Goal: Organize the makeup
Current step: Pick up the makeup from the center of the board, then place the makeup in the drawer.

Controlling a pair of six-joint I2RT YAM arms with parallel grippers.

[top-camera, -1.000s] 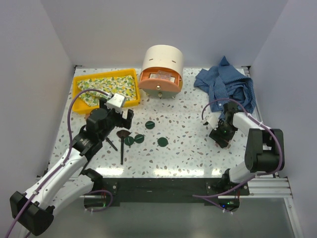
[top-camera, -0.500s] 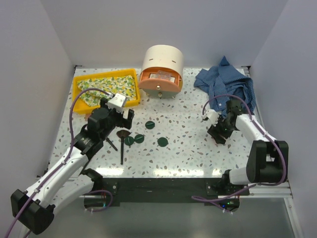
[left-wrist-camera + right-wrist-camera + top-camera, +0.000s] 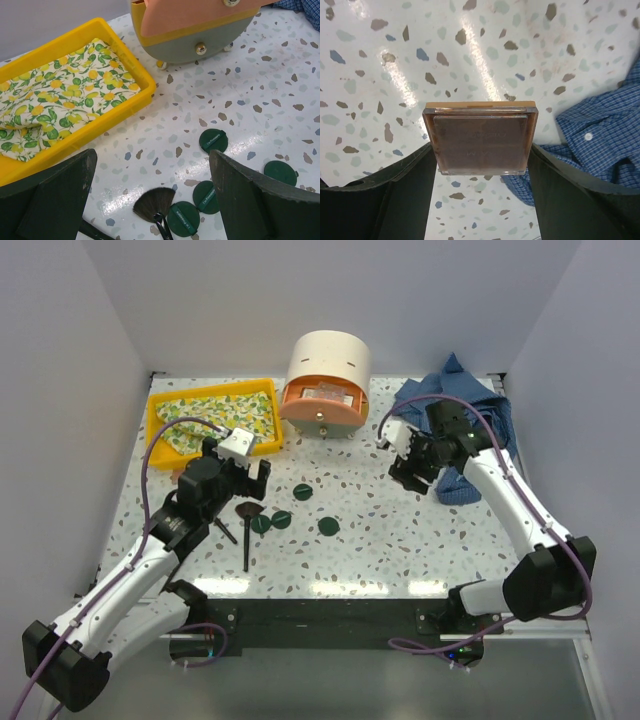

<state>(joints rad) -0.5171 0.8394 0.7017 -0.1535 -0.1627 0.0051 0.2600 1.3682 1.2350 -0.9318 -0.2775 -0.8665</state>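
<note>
A flat brown rectangular palette [image 3: 481, 137] hangs above the table, and my right gripper [image 3: 480, 150] is shut on its two sides. From above, the right gripper [image 3: 408, 458] is at the back right, beside the blue cloth. My left gripper [image 3: 245, 476] is open over the table's left half, with nothing between its fingers [image 3: 55, 195]. Below it lie a fan-headed brush [image 3: 154, 204] and several dark green discs [image 3: 213, 140]. The top view shows the fan brush [image 3: 246, 530], a second thin brush [image 3: 225, 531] and the discs [image 3: 303, 491].
A yellow tray [image 3: 158, 405] with a leaf-patterned cloth [image 3: 60, 100] sits at the back left. A round cream and orange case [image 3: 325, 380] stands at the back centre, with pinkish palettes in its opening [image 3: 325, 395]. The blue cloth [image 3: 470, 415] is crumpled at the back right.
My right arm has carried the palette from the near right of the table up and to the left, beside the blue cloth. The left arm has not moved.
</note>
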